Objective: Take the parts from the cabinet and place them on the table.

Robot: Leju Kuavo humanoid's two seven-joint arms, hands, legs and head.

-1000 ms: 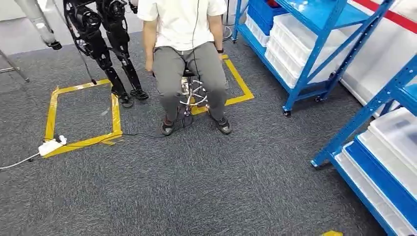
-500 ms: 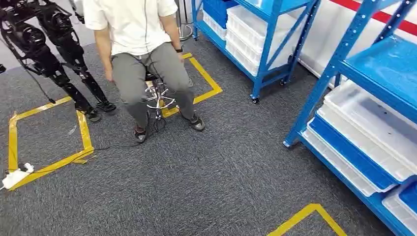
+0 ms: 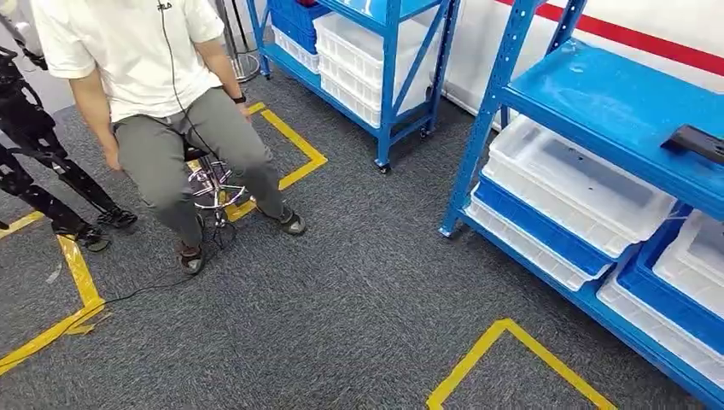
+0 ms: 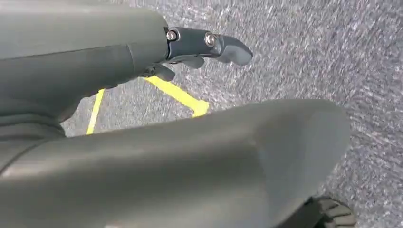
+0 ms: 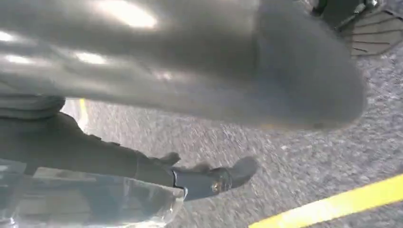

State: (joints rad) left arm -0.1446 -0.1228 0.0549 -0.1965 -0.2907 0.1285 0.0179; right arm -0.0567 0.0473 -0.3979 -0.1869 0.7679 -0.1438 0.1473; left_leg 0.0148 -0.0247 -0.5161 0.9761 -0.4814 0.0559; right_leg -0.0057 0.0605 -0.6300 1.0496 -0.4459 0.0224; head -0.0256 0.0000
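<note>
Evidently the approach step is in hand: nothing is held beyond the fingers of the left hand [image 4: 209,45] or right hand [image 5: 209,180], both loosely extended, and the dark part [image 3: 696,141] on the blue cabinet [image 3: 598,107] must next be reached.

rough grey carpet [image 3: 341,299]; glossy blue metal cabinet [image 3: 598,102]; translucent plastic bins [image 3: 572,184].

blue shelf [image 3: 598,111], dark part [image 3: 696,141] on top

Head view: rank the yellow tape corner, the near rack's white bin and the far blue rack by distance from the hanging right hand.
From the right hand:
1. Yellow tape corner, on the carpet just ahead.
2. White bin, low in the near rack, right.
3. Far blue rack, back centre.
</note>
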